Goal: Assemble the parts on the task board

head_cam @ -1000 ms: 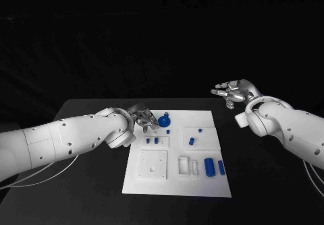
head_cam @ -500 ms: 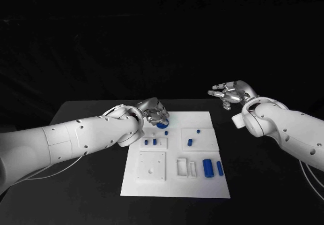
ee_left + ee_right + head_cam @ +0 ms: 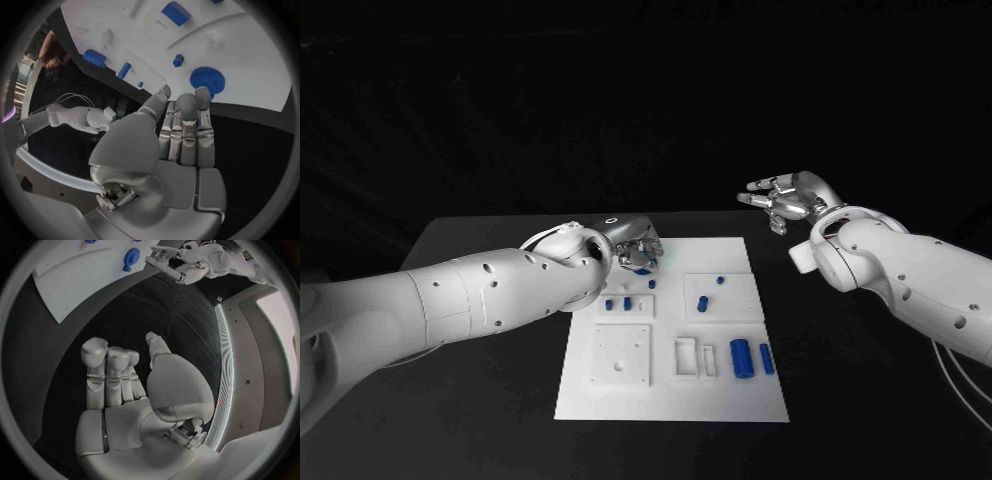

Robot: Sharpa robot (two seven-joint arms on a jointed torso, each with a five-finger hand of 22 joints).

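The white task board [image 3: 668, 400] lies in the middle of the black table. A blue gear [image 3: 207, 79] sits near the board's far left corner. My left hand [image 3: 633, 243] hovers just over it, and in the head view only a sliver of the gear [image 3: 643, 267] shows under the hand. The left wrist view shows its fingers [image 3: 186, 125] stretched out side by side, tips just short of the gear, holding nothing. My right hand [image 3: 788, 195] hangs in the air beyond the board's far right corner, fingers [image 3: 106, 375] extended and empty.
Small blue pegs [image 3: 620, 301] stand in the board's left middle, two more [image 3: 704, 299] in the right middle. Two larger blue cylinders [image 3: 753, 358] lie at the right, next to two hollow white rectangular frames [image 3: 620, 352]. The right wrist view shows the gear [image 3: 132, 258] and my left hand [image 3: 162, 258].
My left hand has moved from beside the gear to over it, covering most of it in the head view. The right hand has stayed raised. The camera has shifted slightly.
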